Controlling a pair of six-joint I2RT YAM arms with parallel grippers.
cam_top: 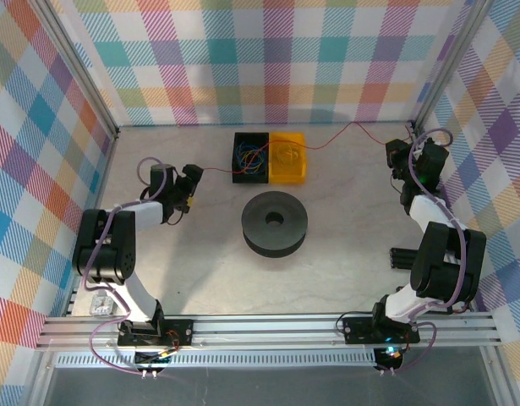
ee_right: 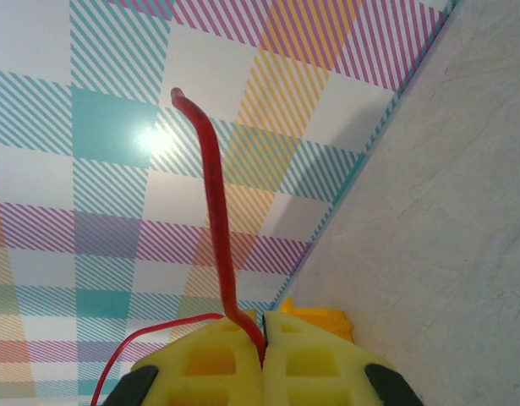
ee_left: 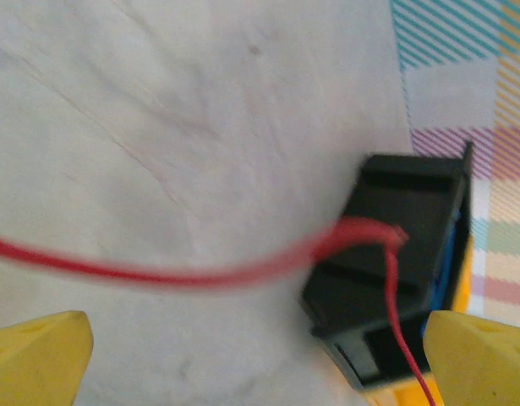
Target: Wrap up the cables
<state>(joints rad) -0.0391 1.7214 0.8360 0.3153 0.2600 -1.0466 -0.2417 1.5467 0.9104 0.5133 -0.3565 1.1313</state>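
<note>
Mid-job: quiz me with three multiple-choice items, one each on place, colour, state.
1. The black spool lies: A) inside the orange box B) on the near side of the black box C) against the left wall
2. The cable in the right tool is: A) blue B) red C) yellow
3. The left tool is: A) open B) shut C) shut on the spool
Answers: B, the top view shows it below that box; B, it runs red into the pinch; A, its yellow fingertips stand wide apart.

We count one red cable [cam_top: 353,124], one tangle of coloured cables [cam_top: 253,158] too fine to tally, two boxes (black box [cam_top: 240,175], orange box [cam_top: 300,172]), one black reel [cam_top: 275,222], and two grippers (left gripper [cam_top: 190,181], right gripper [cam_top: 401,157]).
</note>
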